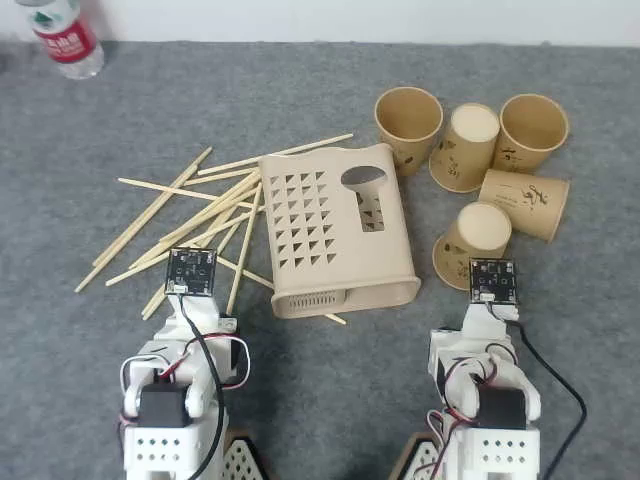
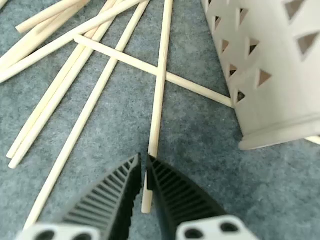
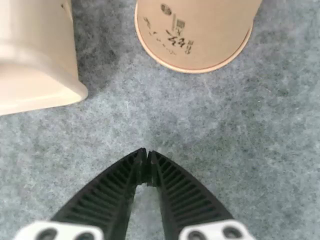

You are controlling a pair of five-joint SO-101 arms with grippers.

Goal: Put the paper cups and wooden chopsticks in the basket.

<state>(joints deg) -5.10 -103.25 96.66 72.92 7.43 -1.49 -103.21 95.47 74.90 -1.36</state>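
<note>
Wooden chopsticks (image 1: 205, 213) lay beside basket (image 1: 395, 245) | your left pincer (image 2: 144, 159) sat closed over one | your right pincer (image 3: 147, 152) sat closed, empty, near cup (image 3: 192, 30)

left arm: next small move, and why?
Probably open the left gripper. Its jaws stand shut right over the near end of a chopstick, which seems to lie flat on the carpet and shows through the slit between them. Once open, they could drop astride it and close. The basket lies close beside it, so the carry would be short.
</note>
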